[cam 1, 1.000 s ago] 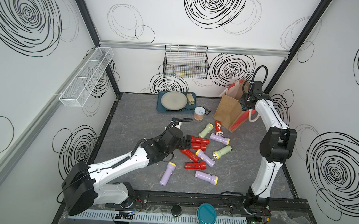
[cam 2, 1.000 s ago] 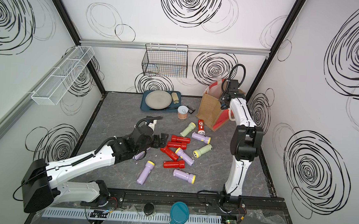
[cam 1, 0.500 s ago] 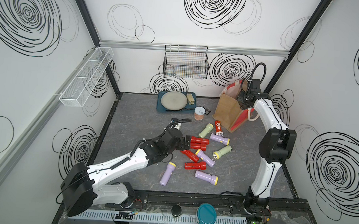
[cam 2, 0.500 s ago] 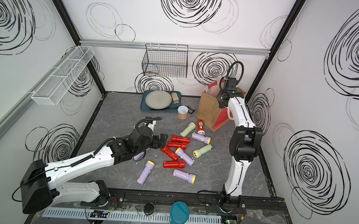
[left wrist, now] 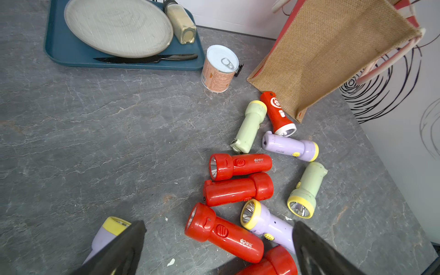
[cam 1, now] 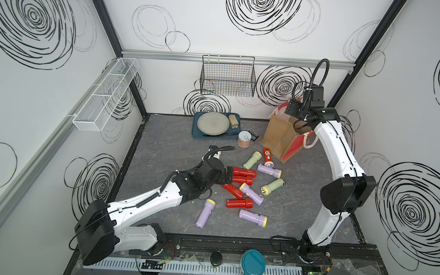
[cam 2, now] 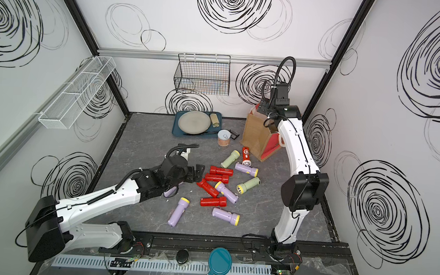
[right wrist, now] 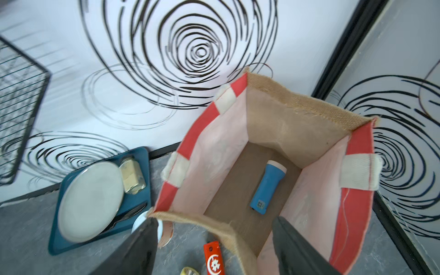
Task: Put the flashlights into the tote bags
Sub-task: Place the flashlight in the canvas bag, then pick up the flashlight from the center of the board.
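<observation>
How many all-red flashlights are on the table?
4 red flashlights: two side by side at the left gripper, a third slanting beside them, a fourth nearest the front. Its arm could hide others.

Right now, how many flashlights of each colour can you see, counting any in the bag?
Red flashlights: 4
Orange-red flashlight: 1
Pale green flashlights: 2
Lilac flashlights: 5, one half under the left arm
Blue flashlight, in the tote bag: 1
Total: 13

Probably a robotics lab's test cell: white panel walls (cam 1: 195, 16) scribbled with black spirals, black metal corner posts (cam 1: 105, 18), a grey marbled tabletop (cam 1: 166, 145), and two white-and-black robot arms (cam 1: 147, 201) bolted to a black rail (cam 1: 233, 245) along the front edge.
</observation>
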